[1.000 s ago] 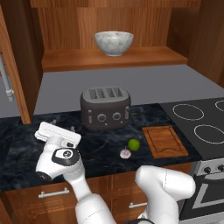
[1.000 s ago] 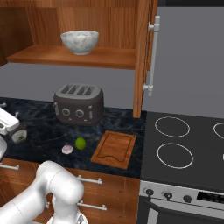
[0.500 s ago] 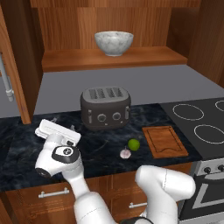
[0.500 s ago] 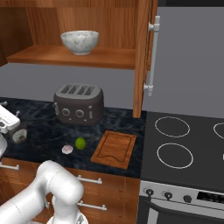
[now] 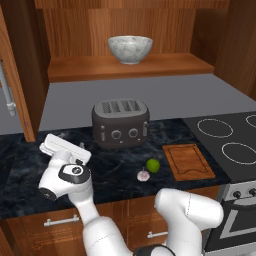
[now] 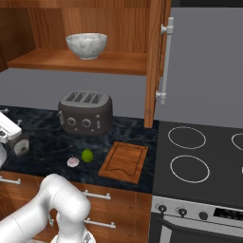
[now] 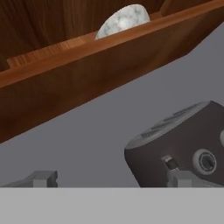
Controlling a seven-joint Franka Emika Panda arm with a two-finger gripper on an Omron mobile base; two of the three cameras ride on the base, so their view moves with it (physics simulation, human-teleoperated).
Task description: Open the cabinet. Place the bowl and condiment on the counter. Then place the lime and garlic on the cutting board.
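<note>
Both doors of the cabinet (image 6: 155,57) stand open. The marbled bowl (image 5: 130,48) (image 6: 86,45) sits on its shelf, and its rim peeks over the shelf edge in the hand view (image 7: 124,19). The condiment (image 6: 21,145) stands on the counter (image 5: 115,167) at the far left, close beside my gripper (image 6: 5,129). My gripper (image 5: 66,146) (image 7: 109,181) hangs low over the counter, left of the toaster. It is open, with nothing between its fingers. Lime (image 5: 153,165) (image 6: 87,155) and garlic (image 5: 143,175) (image 6: 73,162) lie on the counter just left of the cutting board (image 5: 188,161) (image 6: 124,161).
A dark toaster (image 5: 121,122) (image 6: 86,112) (image 7: 183,144) stands at the back of the counter under the shelf. The black stovetop (image 6: 199,156) lies right of the board. The open left door (image 5: 12,75) and right door handle (image 6: 163,61) jut out over the counter.
My hand has lifted slightly near the counter's left end. Nothing else has moved.
</note>
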